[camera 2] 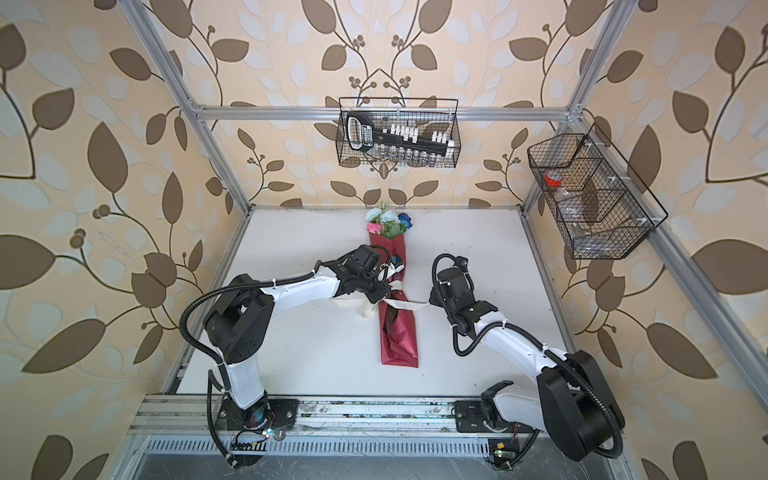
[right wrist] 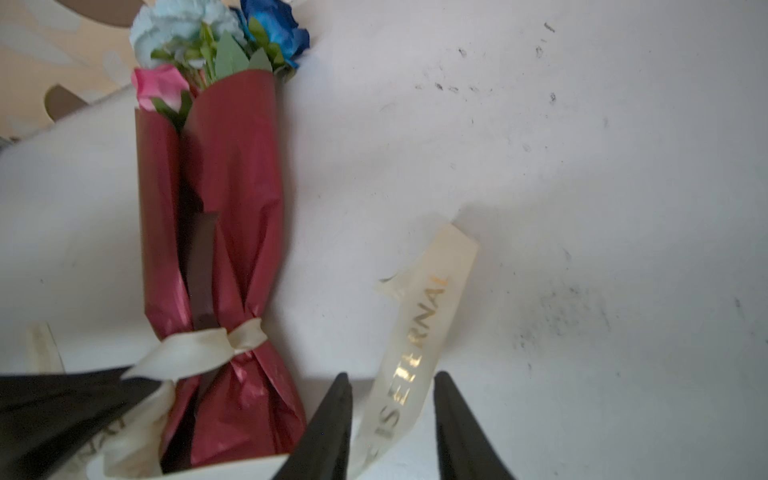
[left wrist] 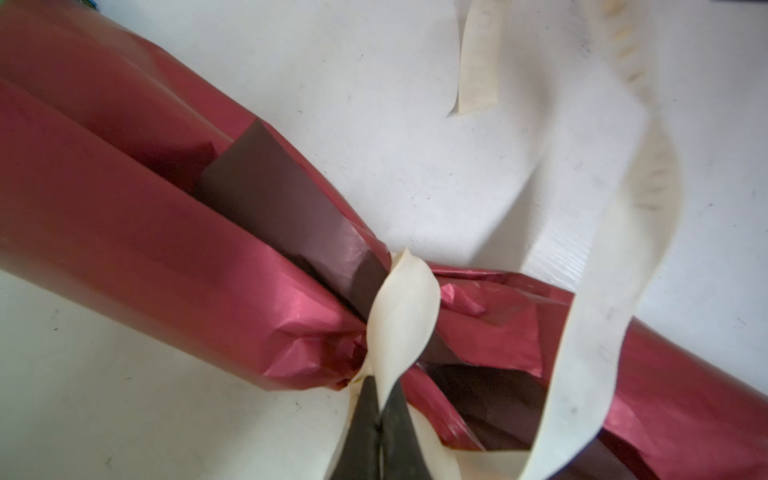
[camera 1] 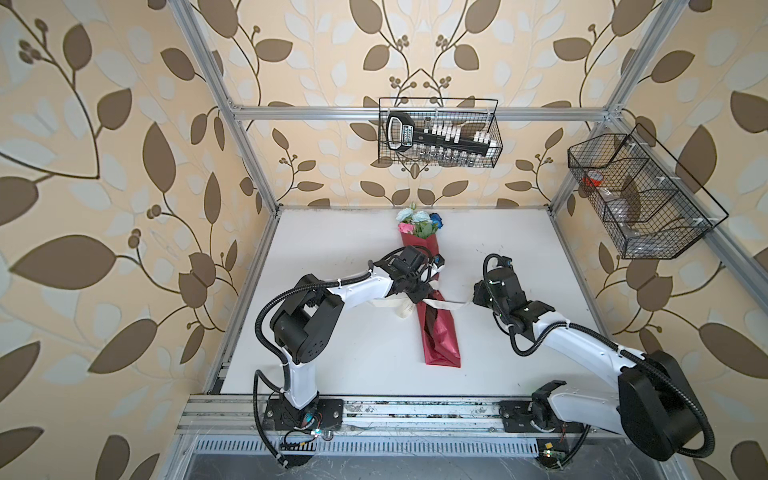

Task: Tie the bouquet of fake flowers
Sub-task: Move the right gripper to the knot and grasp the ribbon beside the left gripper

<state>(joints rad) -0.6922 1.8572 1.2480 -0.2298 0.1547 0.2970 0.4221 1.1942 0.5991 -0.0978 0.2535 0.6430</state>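
Bouquet of fake flowers (camera 1: 417,222) lying on desk (camera 1: 332,353), stems hidden inside red wrapping (camera 1: 441,332), left tool (left wrist: 378,432) pinched shut on cream ribbon (left wrist: 403,307), right tool (right wrist: 392,376) parted around its loose tail, lettering partly hidden.

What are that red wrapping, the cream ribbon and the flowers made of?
The red wrapping looks like thin metallic foil paper: glossy, sharply creased, darker on its inner side. The cream ribbon seems a woven fabric with fine ribs and gold printed letters. The bouquet of fake flowers looks like cloth petals with plastic leaves, but that is too blurred to confirm.
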